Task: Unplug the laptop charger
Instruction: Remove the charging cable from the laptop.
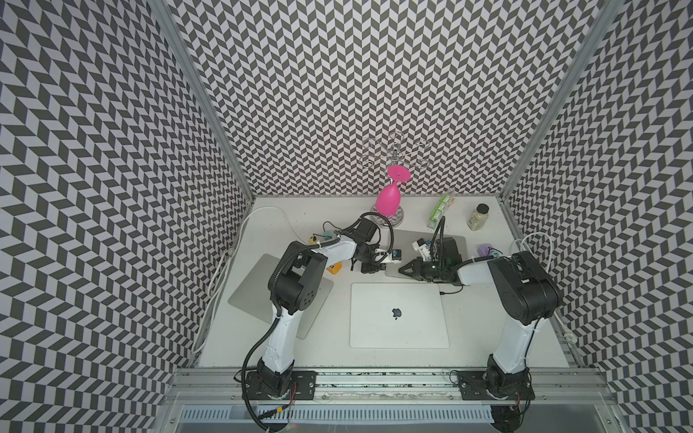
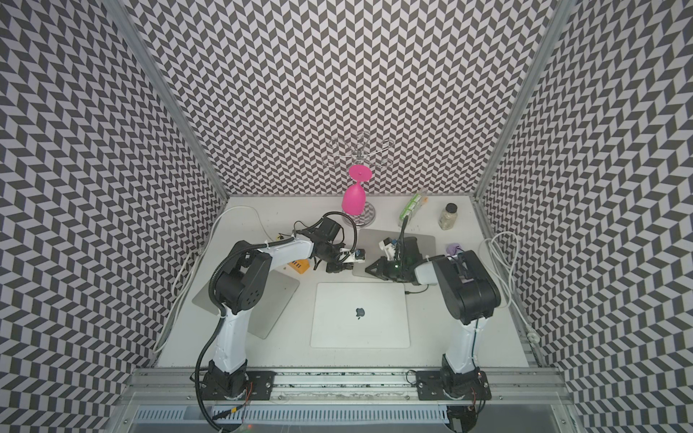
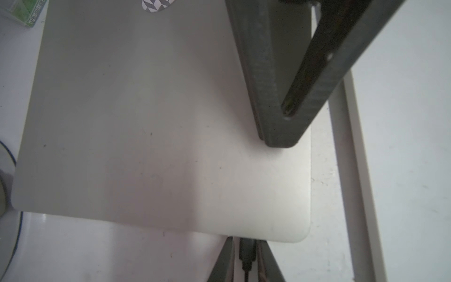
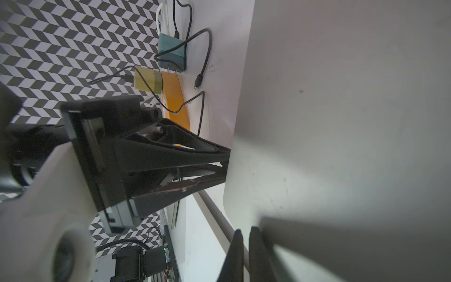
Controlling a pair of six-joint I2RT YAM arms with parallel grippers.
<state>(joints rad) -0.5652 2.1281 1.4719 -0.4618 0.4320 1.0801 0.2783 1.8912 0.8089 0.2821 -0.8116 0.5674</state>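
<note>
The left tool (image 3: 245,240) pinches the charger plug (image 3: 247,254) at the left edge of the far laptop (image 3: 146,122), by its near corner. Pull straight left, level with the desk (image 1: 330,358), while the right tool (image 1: 401,270), pressed together, holds that laptop down.

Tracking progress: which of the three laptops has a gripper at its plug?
The rearmost laptop: the left gripper straddles its black plug; no gripper touches the other two.
</note>
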